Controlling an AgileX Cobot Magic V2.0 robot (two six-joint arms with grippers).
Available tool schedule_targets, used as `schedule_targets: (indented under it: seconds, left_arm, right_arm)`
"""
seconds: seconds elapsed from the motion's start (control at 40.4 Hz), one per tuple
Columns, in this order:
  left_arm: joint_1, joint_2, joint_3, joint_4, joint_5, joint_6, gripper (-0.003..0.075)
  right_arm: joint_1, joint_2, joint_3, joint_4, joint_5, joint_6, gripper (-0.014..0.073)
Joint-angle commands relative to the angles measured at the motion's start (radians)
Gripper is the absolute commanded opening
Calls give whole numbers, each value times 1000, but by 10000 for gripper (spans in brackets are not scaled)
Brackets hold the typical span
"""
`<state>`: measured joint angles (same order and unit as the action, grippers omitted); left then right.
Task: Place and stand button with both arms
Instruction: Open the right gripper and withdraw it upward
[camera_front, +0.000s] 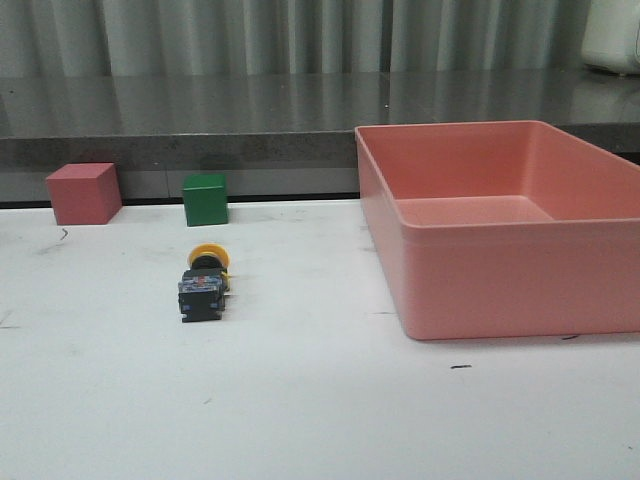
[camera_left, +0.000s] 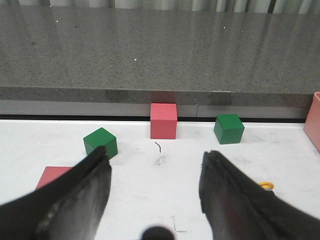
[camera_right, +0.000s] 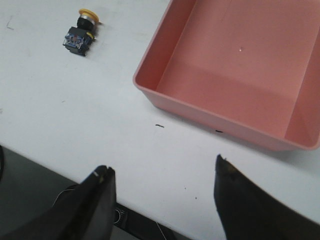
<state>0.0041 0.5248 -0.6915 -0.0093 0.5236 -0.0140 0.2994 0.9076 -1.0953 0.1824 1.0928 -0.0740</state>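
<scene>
On table: button (camera_front: 205, 283) on side | well apart from both jaws, spread

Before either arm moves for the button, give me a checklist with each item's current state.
1. Button in sight: ok, lying on its side on the white table, yellow cap pointing toward the green cube.
2. Button standing: not ok, not yet upright.
3. Left claw open and empty: ok.
4. Right claw open and empty: ok.
5. Room around the button: ok, apart from the pink bin and from the pink cube.
6. Pink bin holds nothing: ok, as far as the right wrist view shows.
</scene>
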Motion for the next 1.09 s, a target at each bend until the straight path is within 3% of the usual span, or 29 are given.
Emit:
schedule_targets:
  seconds: [0.0, 0.421, 1.066]
  left_arm:
    - [-6, 11, -34, -4, -72, -2, 384]
    - [-6, 11, -34, -4, -72, -2, 384]
    - [-6, 11, -34, -6, -109, -2, 384]
  right_arm:
    - [-6, -103, 47, 18, -74, -16, 456]
    - [-6, -370, 173, 17, -66, -90, 456]
    - [-6, -377, 173, 18, 23, -90, 456]
